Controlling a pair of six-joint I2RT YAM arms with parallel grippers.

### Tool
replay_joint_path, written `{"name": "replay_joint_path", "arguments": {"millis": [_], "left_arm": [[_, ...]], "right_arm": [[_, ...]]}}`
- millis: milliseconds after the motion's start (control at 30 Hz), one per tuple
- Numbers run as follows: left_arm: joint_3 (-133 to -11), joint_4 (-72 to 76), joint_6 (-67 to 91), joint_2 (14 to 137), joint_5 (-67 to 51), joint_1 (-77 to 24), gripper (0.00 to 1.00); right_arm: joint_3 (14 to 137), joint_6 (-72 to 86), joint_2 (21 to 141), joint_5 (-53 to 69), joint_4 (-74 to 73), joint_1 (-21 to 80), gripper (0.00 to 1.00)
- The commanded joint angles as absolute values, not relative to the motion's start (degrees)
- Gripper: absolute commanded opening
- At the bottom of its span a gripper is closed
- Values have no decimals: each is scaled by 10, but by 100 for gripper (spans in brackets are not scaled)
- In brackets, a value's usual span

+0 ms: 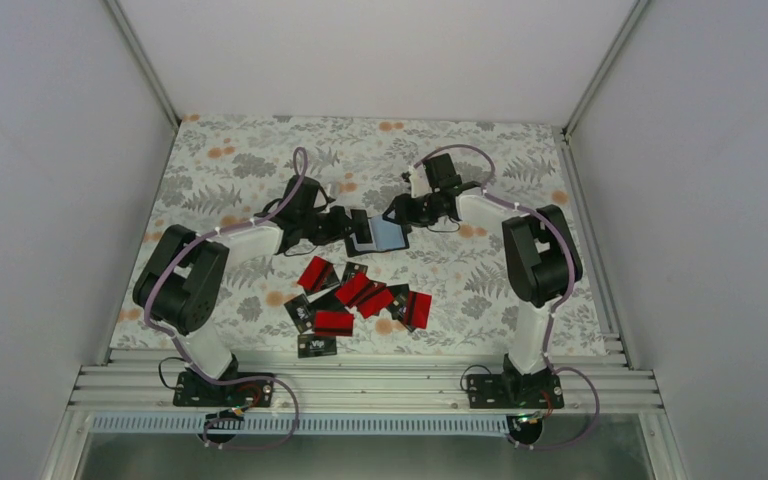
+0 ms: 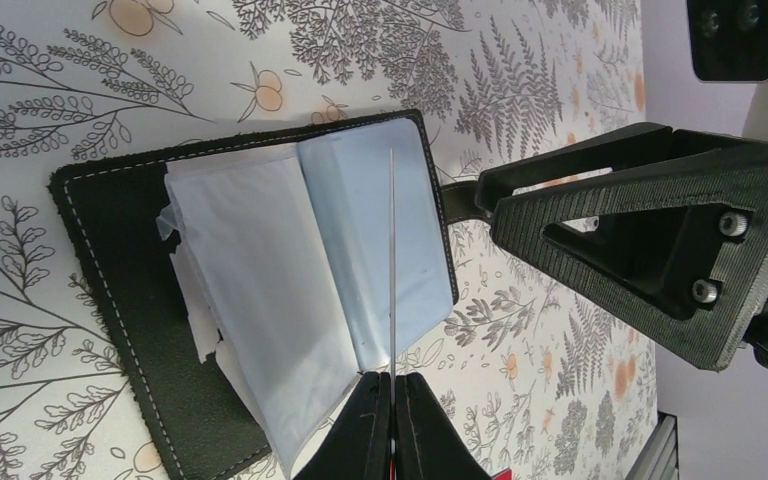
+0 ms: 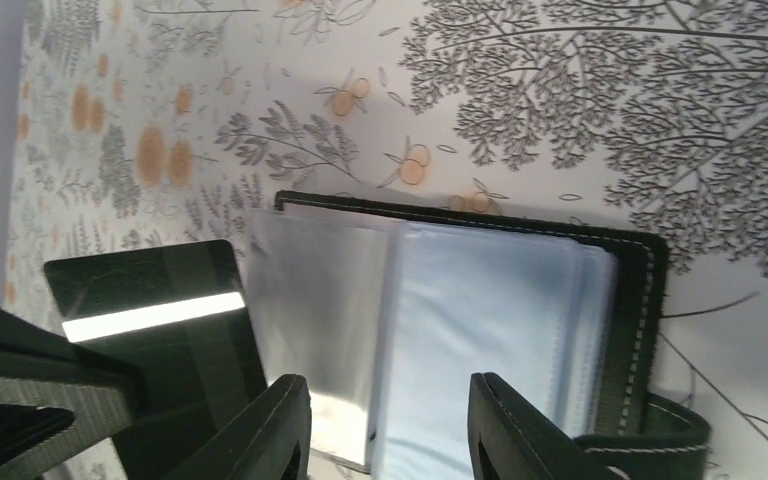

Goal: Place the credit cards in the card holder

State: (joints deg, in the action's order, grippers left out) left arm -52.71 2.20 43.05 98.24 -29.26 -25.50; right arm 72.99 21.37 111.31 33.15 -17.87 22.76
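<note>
The card holder (image 1: 388,236) lies open mid-table, with its black cover (image 2: 110,260) flat and its light blue-grey sleeves (image 2: 360,240) fanned up. My left gripper (image 2: 392,378) is shut on a thin black credit card (image 2: 392,260), which stands edge-on over the sleeves. From the right wrist that card (image 3: 150,310) shows its face with a bright stripe, just left of the holder (image 3: 490,320). My right gripper (image 3: 390,420) is open, its fingers near the holder's right edge, by the strap. Several red and black credit cards (image 1: 355,295) lie loose on the cloth in front of the holder.
The floral cloth (image 1: 240,170) covers the table. White walls close in on both sides and at the back. An aluminium rail (image 1: 360,385) runs along the near edge by the arm bases. The holder's closing strap (image 3: 650,430) sticks out beside my right finger.
</note>
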Motion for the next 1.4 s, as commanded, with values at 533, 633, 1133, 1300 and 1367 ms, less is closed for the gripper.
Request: {"name": "replay_joint_path", "arguments": {"millis": [533,633,1133,1300,1367], "left_arm": [[-514,20,428,974,-273,-253,2],[-514,21,428,976,-274,-253,2],[-528,22,424,993,-278,-253,2],[-537,28,425,1008,-286,-253,2],[-542,31,427,1014,-292,-253,3]], "right_arm": [[728,171,1099,209,-229,229,40],[725,169,1106,208,-228,227,39],[701,157,1134,188,-221,225,15],[687,155,1136,191,-216,225,9],[678,157,1136,194,-211,225,8]]}}
